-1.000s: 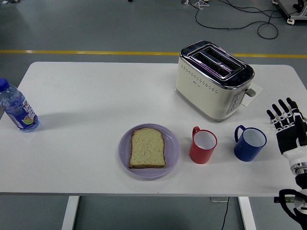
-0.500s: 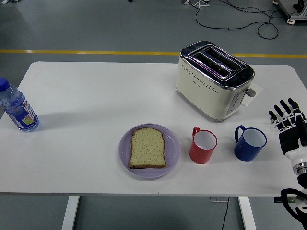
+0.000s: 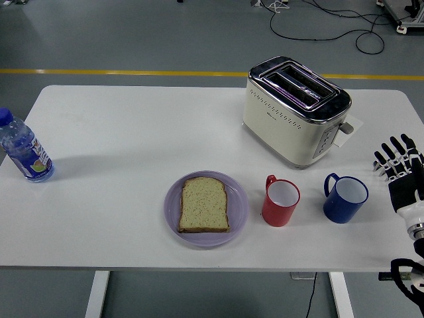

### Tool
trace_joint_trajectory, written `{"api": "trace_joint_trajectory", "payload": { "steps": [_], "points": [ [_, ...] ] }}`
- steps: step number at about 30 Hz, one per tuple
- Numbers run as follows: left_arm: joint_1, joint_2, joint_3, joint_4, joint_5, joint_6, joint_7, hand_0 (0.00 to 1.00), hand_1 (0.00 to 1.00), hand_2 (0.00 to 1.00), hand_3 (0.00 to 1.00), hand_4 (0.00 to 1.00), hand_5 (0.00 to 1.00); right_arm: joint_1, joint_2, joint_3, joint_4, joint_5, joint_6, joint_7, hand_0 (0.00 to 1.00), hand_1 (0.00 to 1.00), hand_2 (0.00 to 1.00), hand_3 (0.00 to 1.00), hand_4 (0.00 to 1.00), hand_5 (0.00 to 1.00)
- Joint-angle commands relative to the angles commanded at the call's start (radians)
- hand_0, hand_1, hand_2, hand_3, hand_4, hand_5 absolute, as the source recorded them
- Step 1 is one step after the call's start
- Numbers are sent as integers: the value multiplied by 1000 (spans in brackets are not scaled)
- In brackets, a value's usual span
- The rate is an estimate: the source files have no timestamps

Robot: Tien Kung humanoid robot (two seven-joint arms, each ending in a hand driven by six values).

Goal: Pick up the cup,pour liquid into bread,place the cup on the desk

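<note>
White laminate forms the tabletop (image 3: 132, 132), on which all objects are arranged. A red ceramic cup (image 3: 280, 202) with a white interior is shown upright near the front edge, its handle turned toward the left rear. Just to its left, a slice of brown bread (image 3: 204, 205) is seen lying flat on a round lilac plate (image 3: 173, 215). To the right of the red cup, apart from it, a blue cup (image 3: 345, 198) is set upright with its handle to the left. A cream and chrome two-slot toaster (image 3: 295, 110) is placed behind both cups. A clear plastic water bottle with a blue cap (image 3: 23, 149) is stood at the far left edge. The right hand (image 3: 399, 173), black with white segments, is raised at the right edge, well apart from the cups, its fingers spread and nothing held.
</note>
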Motion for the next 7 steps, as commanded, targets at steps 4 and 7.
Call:
{"api": "trace_joint_trajectory", "payload": {
  "steps": [4,7],
  "points": [
    [-6,-1,-2,0,2,0,0,649,603,594,526,296,755,4,0,6,3,-8,0,-3,735,674,697,647,682,316],
    [-9,-2,-5,0,1,0,0,649,603,594,526,296,755,4,-1,10,5,-14,0,-5,735,674,697,647,682,316]
  ]
}}
